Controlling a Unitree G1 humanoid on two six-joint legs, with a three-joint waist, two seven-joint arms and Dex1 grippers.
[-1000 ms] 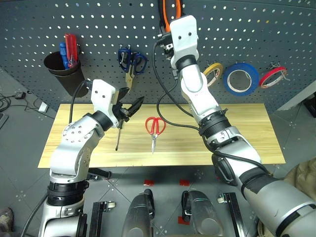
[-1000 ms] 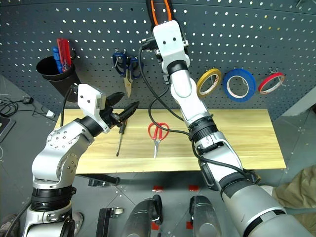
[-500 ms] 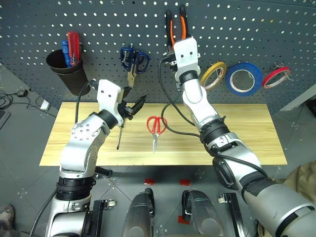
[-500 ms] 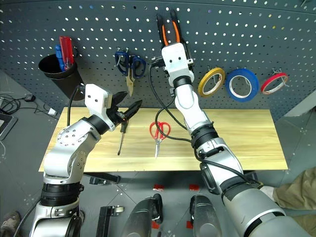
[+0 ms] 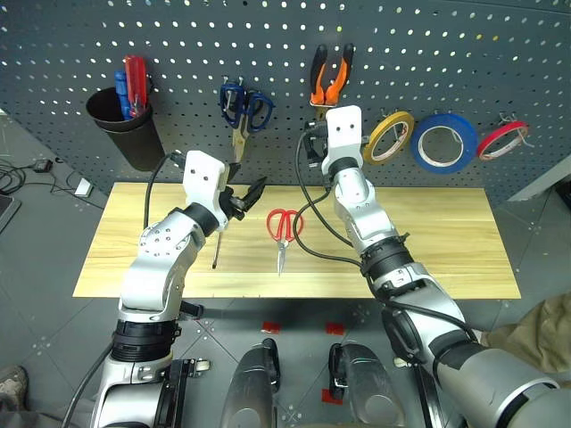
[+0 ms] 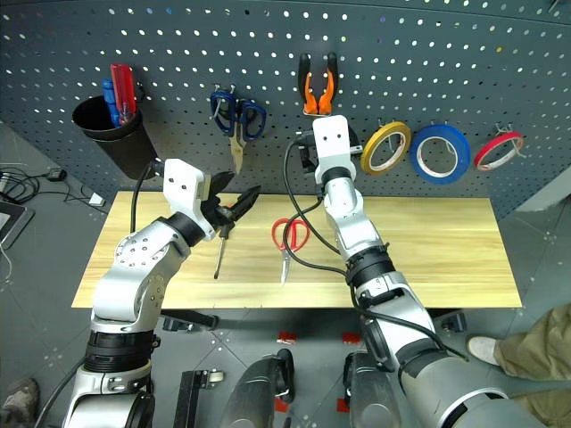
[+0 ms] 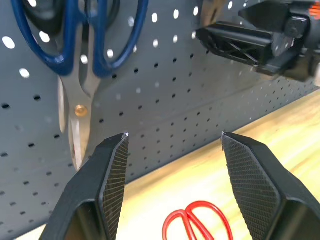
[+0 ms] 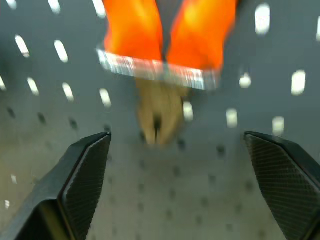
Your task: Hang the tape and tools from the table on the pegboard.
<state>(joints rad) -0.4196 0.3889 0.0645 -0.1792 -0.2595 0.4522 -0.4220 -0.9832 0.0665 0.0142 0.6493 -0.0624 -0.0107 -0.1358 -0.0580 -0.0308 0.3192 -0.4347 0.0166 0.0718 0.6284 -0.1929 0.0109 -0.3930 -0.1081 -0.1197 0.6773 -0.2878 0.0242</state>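
Note:
The orange-and-black pliers (image 5: 330, 76) hang on the dark grey pegboard (image 5: 446, 53). Just below them my right gripper (image 8: 177, 150) is open and holds nothing, with the pliers' nose (image 8: 159, 115) past its fingertips. The blue tape (image 5: 443, 143) hangs on the pegboard to the right. Red-handled scissors (image 5: 283, 227) and a slim screwdriver (image 5: 215, 241) lie on the wooden table (image 5: 428, 241). My left gripper (image 5: 245, 198) hovers open and empty above the table, between the screwdriver and the scissors.
Blue-handled scissors (image 5: 241, 107), a yellow roll (image 5: 390, 135) and a red roll (image 5: 501, 140) hang on the board. A black cup (image 5: 125, 134) with red and blue screwdrivers is fixed at the board's left.
My right gripper has opened and dropped down away from the pliers, which stay hanging on the board. The left gripper has barely moved.

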